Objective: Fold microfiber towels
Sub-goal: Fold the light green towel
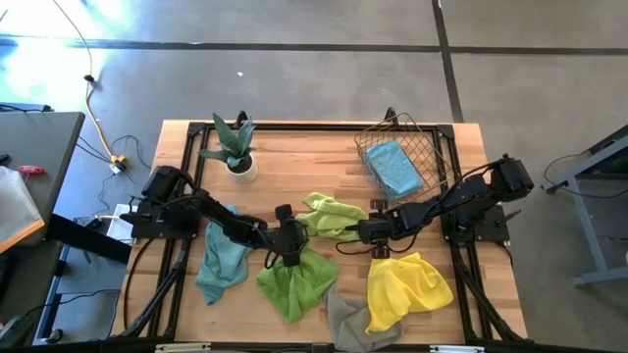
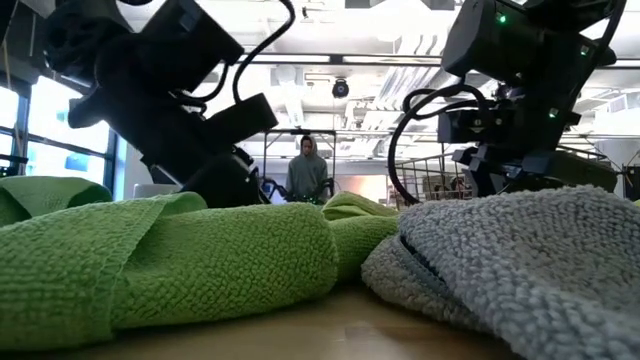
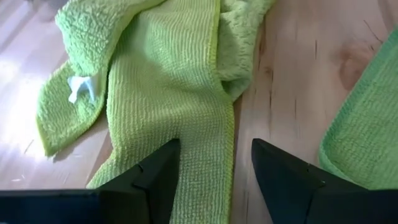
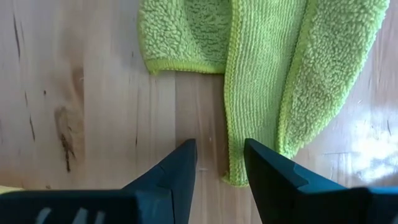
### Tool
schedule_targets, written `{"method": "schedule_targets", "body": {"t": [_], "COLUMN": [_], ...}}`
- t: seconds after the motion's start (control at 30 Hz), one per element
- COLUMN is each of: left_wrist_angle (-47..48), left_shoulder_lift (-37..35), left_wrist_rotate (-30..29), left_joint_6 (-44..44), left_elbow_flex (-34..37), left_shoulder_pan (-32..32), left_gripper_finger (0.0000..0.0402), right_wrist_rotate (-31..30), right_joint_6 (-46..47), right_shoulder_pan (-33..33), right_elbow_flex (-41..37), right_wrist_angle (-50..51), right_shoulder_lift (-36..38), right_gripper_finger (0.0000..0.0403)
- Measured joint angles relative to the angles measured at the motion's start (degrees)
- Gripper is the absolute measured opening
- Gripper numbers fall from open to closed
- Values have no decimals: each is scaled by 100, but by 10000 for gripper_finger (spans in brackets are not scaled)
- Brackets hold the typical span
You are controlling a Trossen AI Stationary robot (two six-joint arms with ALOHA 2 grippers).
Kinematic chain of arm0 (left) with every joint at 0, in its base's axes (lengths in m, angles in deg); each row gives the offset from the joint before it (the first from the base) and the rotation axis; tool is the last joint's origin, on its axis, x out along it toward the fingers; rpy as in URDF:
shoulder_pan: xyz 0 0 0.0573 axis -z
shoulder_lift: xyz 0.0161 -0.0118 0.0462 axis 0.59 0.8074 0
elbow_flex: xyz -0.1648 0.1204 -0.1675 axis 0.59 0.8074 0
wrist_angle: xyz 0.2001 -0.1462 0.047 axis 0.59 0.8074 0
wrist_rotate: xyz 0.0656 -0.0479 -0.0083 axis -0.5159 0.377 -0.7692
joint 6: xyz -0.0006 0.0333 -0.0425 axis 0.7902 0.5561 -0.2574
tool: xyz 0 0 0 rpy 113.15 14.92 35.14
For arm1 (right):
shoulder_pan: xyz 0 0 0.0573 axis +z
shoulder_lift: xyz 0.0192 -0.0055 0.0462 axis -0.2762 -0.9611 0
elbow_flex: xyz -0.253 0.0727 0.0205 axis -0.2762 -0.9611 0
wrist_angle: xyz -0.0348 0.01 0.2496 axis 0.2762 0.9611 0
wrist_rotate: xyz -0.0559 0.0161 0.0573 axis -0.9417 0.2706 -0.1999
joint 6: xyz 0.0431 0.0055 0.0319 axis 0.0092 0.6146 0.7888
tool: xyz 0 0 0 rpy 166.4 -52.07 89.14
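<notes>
A lime green towel (image 1: 329, 214) lies crumpled at the table's middle, between my two grippers. My left gripper (image 1: 297, 233) comes from the left, open, with one edge of a long strip of that towel (image 3: 199, 124) running between its fingers (image 3: 158, 174). My right gripper (image 1: 358, 232) comes from the right and is open above the wood, with the towel's corner (image 4: 239, 174) beside one finger (image 4: 273, 174). A second green towel (image 1: 294, 279), a teal one (image 1: 224, 257), a yellow one (image 1: 404, 286) and a grey one (image 1: 348, 316) lie rumpled along the near side. My left gripper's open fingers stand on either side of one edge of the lime towel's strip (image 3: 208, 180), slanting down from the table's left and along the strip. I cannot tell whether they touch it. The strip lies flat and slack on the wood.
A copper wire basket (image 1: 417, 147) at the far right holds a teal-blue towel (image 1: 395, 167). A potted plant (image 1: 235, 147) stands at the far left. Bare wood shows between the plant and the basket. In the low view a person (image 2: 307, 170) stands far behind the table.
</notes>
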Motion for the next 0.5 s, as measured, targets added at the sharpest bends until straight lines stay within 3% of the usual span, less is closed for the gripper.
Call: {"method": "schedule_targets", "body": {"t": [0.5], "left_wrist_angle": [734], "left_shoulder_lift": [28], "left_wrist_rotate": [201], "left_joint_6": [81], "left_elbow_flex": [-459], "left_shoulder_pan": [-11], "left_gripper_finger": [12], "right_wrist_rotate": [-169], "right_joint_6": [-736], "right_shoulder_pan": [-19], "right_elbow_flex": [-11], "right_wrist_angle": [-398], "right_shoulder_lift": [-22], "right_gripper_finger": [133]}}
